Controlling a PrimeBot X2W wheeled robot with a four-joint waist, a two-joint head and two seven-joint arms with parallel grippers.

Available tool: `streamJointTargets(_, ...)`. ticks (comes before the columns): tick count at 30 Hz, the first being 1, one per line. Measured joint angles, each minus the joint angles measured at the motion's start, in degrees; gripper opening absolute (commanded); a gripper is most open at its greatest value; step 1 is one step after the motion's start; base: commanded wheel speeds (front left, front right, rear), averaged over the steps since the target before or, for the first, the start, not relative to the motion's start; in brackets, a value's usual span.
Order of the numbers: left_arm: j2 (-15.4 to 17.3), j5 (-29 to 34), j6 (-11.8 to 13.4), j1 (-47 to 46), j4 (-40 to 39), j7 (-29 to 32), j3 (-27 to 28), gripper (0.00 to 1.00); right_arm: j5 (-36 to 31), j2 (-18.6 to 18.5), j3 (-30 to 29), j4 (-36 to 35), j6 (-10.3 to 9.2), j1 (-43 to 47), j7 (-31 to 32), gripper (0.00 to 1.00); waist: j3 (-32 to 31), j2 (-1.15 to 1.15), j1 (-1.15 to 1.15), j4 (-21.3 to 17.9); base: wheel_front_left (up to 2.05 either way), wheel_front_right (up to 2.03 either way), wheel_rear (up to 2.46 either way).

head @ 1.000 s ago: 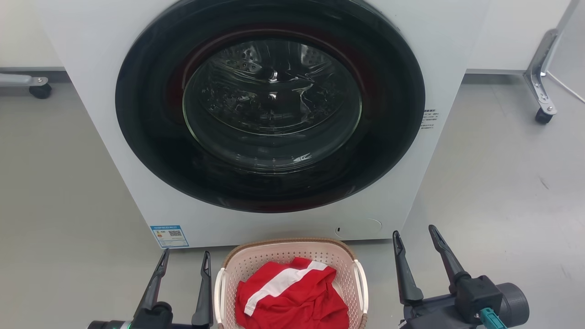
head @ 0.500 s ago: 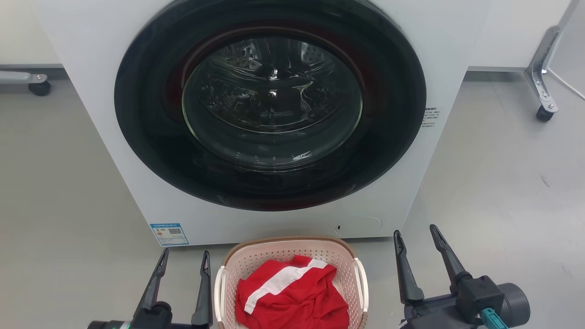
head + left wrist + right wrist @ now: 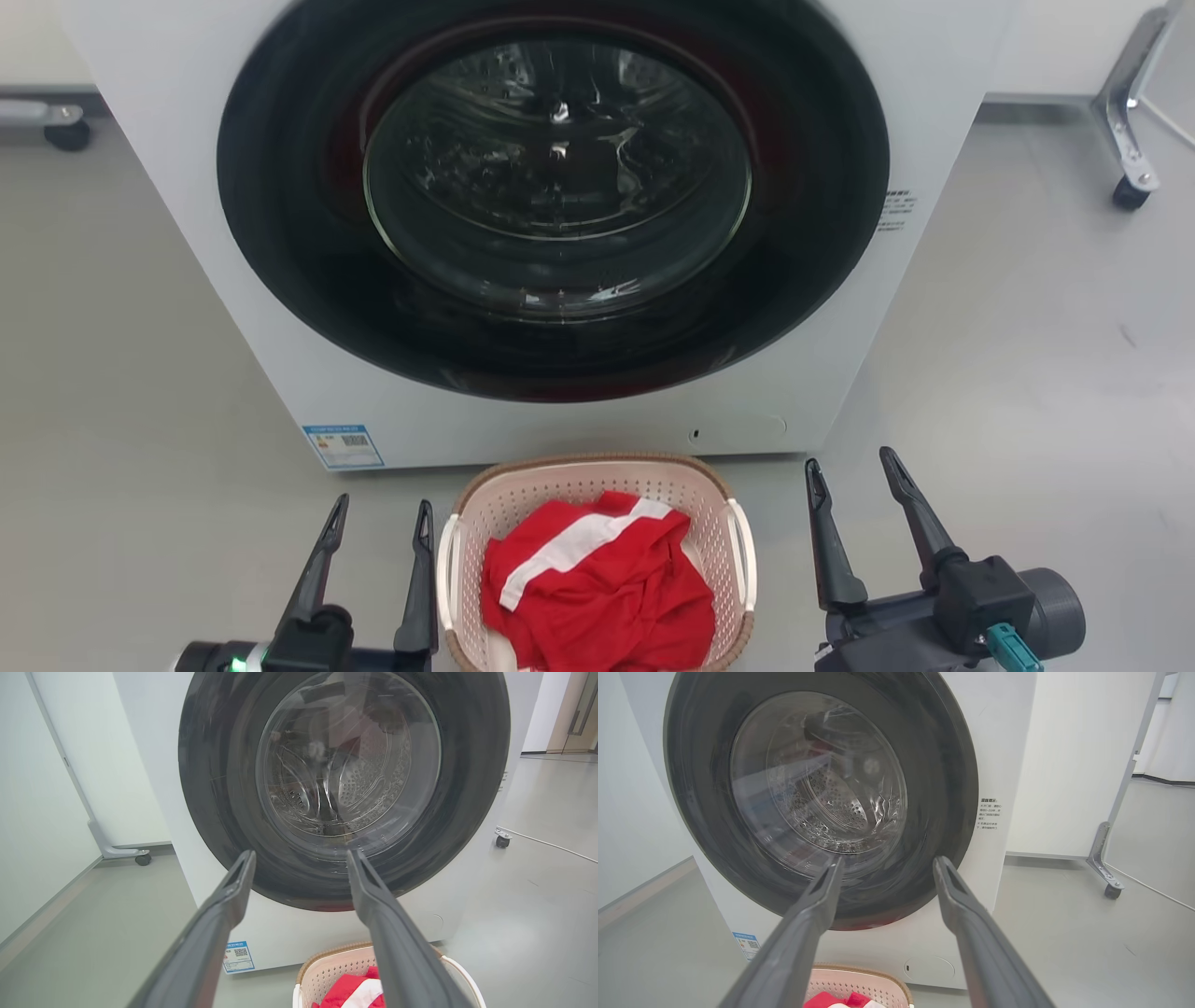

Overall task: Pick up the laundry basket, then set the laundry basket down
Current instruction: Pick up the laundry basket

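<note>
Fingers apart on the left gripper [image 3: 383, 504], empty, just beside the white handle of the laundry basket [image 3: 560, 490]. Same on the right gripper [image 3: 850, 459]: spread, empty, set off from the other handle. Basket down on the grey floor [image 3: 1027, 373], red garment [image 3: 597, 597] inside, far rim near the washing machine [image 3: 803, 392]. Open floor either side.
</note>
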Motion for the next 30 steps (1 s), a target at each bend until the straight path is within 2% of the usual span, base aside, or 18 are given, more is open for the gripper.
streamJointTargets(13,-1.03,-0.38,-1.04,-9.19,3.49,-0.02,-0.64,1.0,0.04,-0.15,-1.12,2.74,1.67,-7.19,-0.01,1.0,8.95,0.0,0.01,0.75,0.0,0.0,0.0)
streamJointTargets(30,-2.1,-3.94,-3.1,-22.07,17.19,-0.18,-1.0,1.0,0.31,-1.25,-3.83,13.92,3.15,-19.97,-0.15,1.0,23.18,0.01,0.01,2.14,0.0,0.0,0.0)
